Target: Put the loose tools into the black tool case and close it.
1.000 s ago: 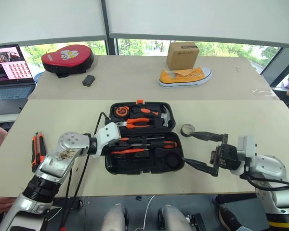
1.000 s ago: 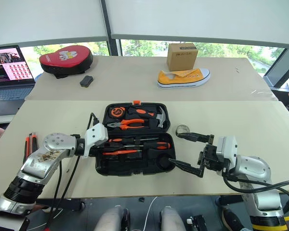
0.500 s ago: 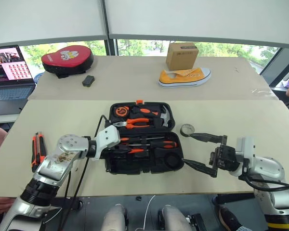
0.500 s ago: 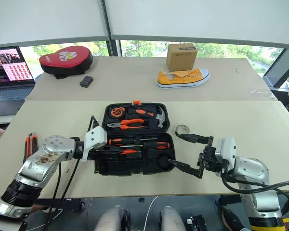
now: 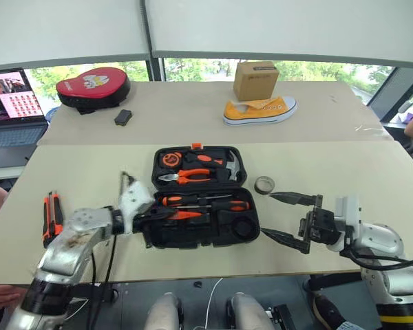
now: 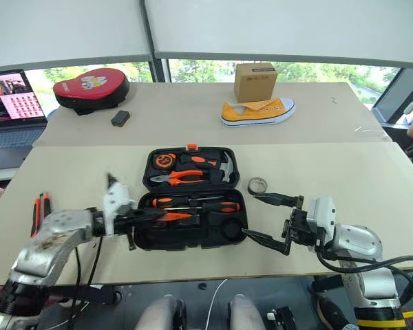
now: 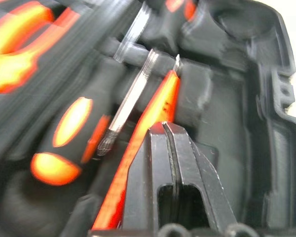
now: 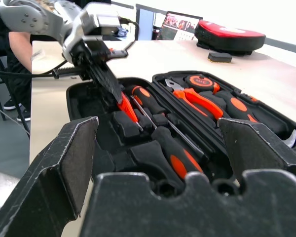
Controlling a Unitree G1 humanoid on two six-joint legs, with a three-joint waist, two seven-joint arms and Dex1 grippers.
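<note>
The left end effector [image 7: 168, 129], fingers together, is still right at the tester [image 5: 184, 215] now lying in the open case [image 5: 199, 198]; right end effector [image 5: 287, 218] apart; knife [image 5: 51, 214] and tape [image 5: 264, 184] remain on the desk [image 5: 89, 172].

A black tool case [image 5: 201, 198] is lying open on the near desk [image 5: 330, 172], with pliers [image 5: 186, 176], a hammer [image 5: 228, 166] and a tape measure [image 5: 172, 159] sitting in its far half and two black-and-orange screwdrivers [image 5: 206, 202] in the near half. The left claw [image 5: 158, 215] is reaching into the case's near left corner, beside a slim orange tester screwdriver [image 5: 184, 215]. The right claw [image 5: 286, 220] is hovering just right of the case, jaws spread wide. A small grey tape roll [image 5: 264, 184] is resting near the far finger. An orange-black utility knife [image 5: 51, 216] is lying well to the left.
</note>
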